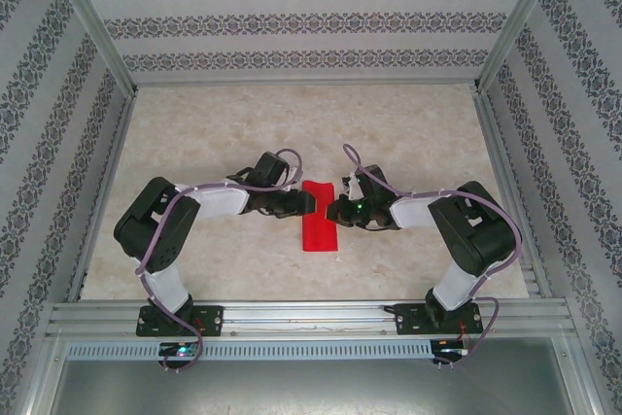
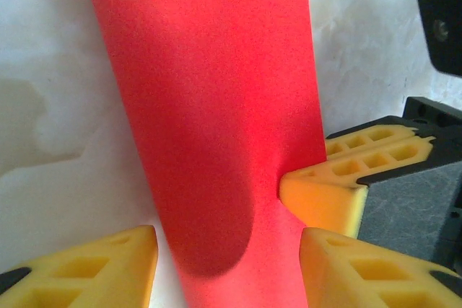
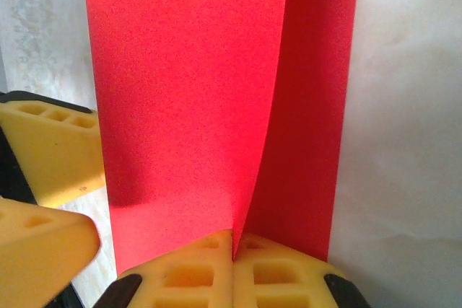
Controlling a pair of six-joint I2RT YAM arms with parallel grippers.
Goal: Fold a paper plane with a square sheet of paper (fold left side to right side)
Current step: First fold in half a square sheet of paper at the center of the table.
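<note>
The square sheet of paper (image 1: 320, 218) lies folded into a narrow red strip mid-table between both arms. In the right wrist view the paper (image 3: 188, 91) has its upper layer lifted along a free edge, and my right gripper (image 3: 234, 247) is shut on that edge. My left gripper (image 2: 227, 265) is open, its yellow fingers (image 2: 108, 272) straddling the paper (image 2: 209, 106) from the left side. In the left wrist view the right gripper's fingertips (image 2: 325, 192) touch the strip's right edge. From above, the left gripper (image 1: 305, 203) and right gripper (image 1: 335, 211) flank the strip.
The marbled tabletop (image 1: 408, 133) spreads behind and beside the paper. Patterned walls (image 1: 292, 21) enclose three sides. An aluminium rail (image 1: 311, 318) runs along the near edge with both arm bases on it.
</note>
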